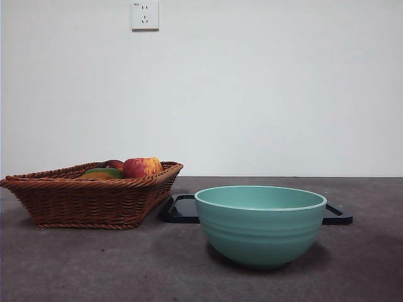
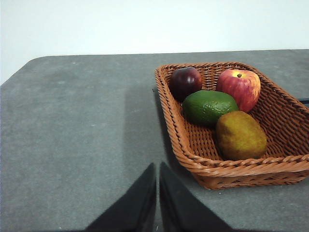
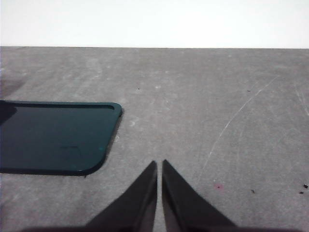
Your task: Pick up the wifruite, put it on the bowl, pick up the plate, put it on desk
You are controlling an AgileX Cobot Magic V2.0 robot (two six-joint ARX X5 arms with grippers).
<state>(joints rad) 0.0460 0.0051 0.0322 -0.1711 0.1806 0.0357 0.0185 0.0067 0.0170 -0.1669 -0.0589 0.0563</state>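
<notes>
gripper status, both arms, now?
Left gripper: closed, empty, beside the basket.
Right gripper: closed, empty, near the tray.

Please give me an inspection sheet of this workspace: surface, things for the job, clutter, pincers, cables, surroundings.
Surface: dark grey desk, mottled, with faint scratches and small specks in the right wrist view.
Job's things: orange-brown fruit lies in the wicker basket; teal bowl stands on the desk, in front of the black tray; its inside is not visible.
Clutter: red-yellow apple, green fruit and dark red fruit also in the basket.
Pincers: left pincer shut, above bare desk beside the basket; right pincer shut, near the tray's corner. Both hold nothing.
Cables: nothing seen.
Surroundings: plain white wall, one wall socket.
</notes>
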